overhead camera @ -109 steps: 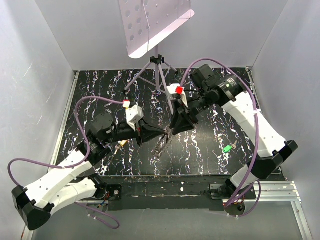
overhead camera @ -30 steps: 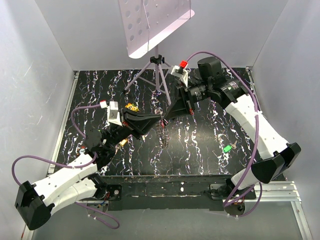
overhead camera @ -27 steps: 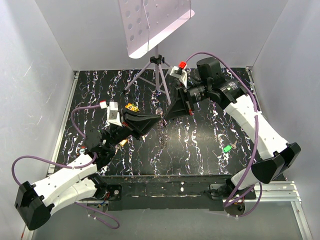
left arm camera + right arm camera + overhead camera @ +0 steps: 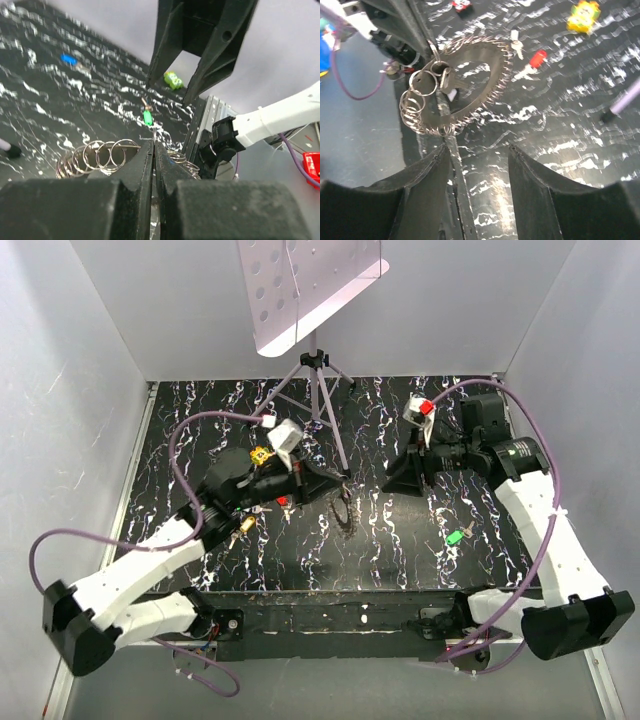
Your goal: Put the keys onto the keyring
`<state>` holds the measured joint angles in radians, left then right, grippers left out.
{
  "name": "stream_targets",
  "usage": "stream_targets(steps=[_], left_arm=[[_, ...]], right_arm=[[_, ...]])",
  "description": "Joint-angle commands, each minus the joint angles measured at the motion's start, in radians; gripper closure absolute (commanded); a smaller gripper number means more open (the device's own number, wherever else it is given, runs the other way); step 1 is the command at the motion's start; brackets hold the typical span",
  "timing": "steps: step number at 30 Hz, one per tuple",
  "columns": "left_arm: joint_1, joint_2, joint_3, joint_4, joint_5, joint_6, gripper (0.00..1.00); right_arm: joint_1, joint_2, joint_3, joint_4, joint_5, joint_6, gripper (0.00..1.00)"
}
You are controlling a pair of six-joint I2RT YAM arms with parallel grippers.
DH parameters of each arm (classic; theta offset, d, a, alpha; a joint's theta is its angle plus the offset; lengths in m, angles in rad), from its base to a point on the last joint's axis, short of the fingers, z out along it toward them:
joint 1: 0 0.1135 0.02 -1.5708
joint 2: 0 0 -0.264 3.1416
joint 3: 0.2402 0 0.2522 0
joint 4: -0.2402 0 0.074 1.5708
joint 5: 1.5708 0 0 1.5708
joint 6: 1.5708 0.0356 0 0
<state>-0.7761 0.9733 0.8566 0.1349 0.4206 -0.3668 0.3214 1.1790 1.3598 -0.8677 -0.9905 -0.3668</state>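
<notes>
The keyring (image 4: 345,512), a toothed grey metal ring, hangs from my left gripper (image 4: 343,483), which is shut on its top edge. In the right wrist view the keyring (image 4: 475,105) carries several small wire rings (image 4: 417,97) on its left side. In the left wrist view my left gripper (image 4: 153,150) is closed, with wire rings (image 4: 100,155) on both sides of it. My right gripper (image 4: 388,483) stands open to the right of the keyring and touches nothing. A green key (image 4: 455,537), a red key (image 4: 281,500) and a blue key (image 4: 68,59) lie on the table.
A tripod (image 4: 318,390) with a white perforated plate (image 4: 300,290) stands at the back centre. A chunky yellow block (image 4: 262,455) lies left of the keyring. A silver key (image 4: 515,46) lies by the red key (image 4: 536,59). White walls enclose the black marbled table (image 4: 400,550).
My right gripper has opened and pulled back to the right, away from the keyring. My left gripper has shifted slightly right, still holding the keyring.
</notes>
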Motion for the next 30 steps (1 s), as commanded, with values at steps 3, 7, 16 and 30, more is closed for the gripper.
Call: stream_targets(steps=[3, 7, 16, 30], left_arm=[[-0.003, 0.298, 0.176, -0.112, 0.0, -0.133, 1.0], [-0.018, 0.484, 0.271, -0.035, -0.103, -0.179, 1.0], [-0.029, 0.928, 0.606, 0.163, -0.4, -0.31, 1.0], [-0.019, 1.455, 1.222, 0.008, -0.574, -0.204, 0.88]], right_arm=[[-0.195, -0.08, -0.184, 0.154, 0.023, -0.006, 0.41], [-0.362, -0.137, -0.306, 0.258, -0.054, 0.074, 0.39], [-0.515, -0.202, -0.476, 0.358, -0.134, 0.101, 0.39], [-0.598, -0.229, -0.504, 0.369, -0.166, 0.091, 0.39]])
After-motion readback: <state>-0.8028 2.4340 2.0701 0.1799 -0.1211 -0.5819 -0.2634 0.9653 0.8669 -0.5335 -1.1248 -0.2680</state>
